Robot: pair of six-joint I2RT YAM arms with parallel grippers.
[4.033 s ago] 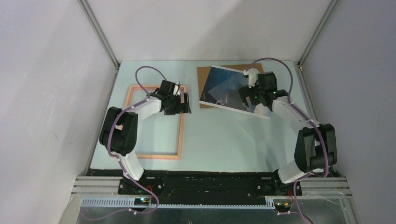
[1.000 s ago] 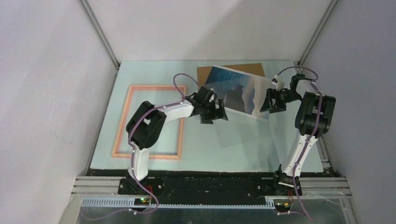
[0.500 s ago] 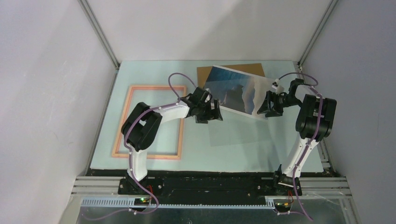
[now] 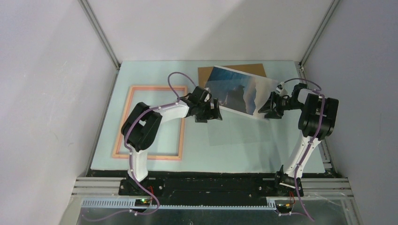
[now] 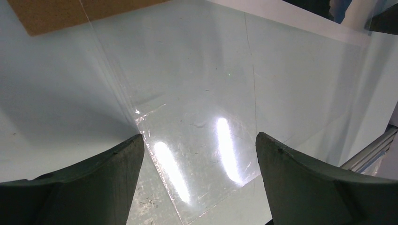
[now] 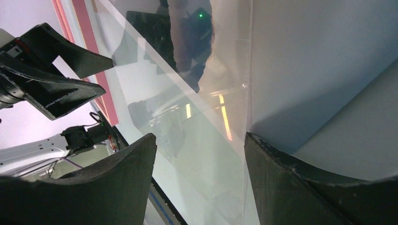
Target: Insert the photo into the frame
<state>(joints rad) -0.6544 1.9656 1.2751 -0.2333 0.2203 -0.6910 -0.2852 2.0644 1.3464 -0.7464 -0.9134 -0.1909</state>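
Note:
The photo [image 4: 239, 91], a blue seascape print, lies tilted on the brown backing board [image 4: 209, 74] at the back centre. The pink frame [image 4: 126, 119] lies flat on the left of the table. A clear glossy sheet [image 4: 239, 129] lies in front of the photo, between my grippers. My left gripper [image 4: 210, 112] is open at the sheet's left edge; the left wrist view shows the sheet [image 5: 206, 154] between its open fingers [image 5: 94, 183]. My right gripper [image 4: 269, 108] is open at the photo's right corner, with the sheet [image 6: 211, 154] ahead of it.
The enclosure's walls and metal posts stand close at the left, back and right. The table's front edge and a black rail [image 4: 211, 180] run by the arm bases. My left arm's forearm reaches over the frame's right rail.
The clear sheet has slid left and settled flatter. My left gripper drew back slightly to the left. My right gripper stayed by the photo's right corner. Four seconds ago the left gripper was over the frame.

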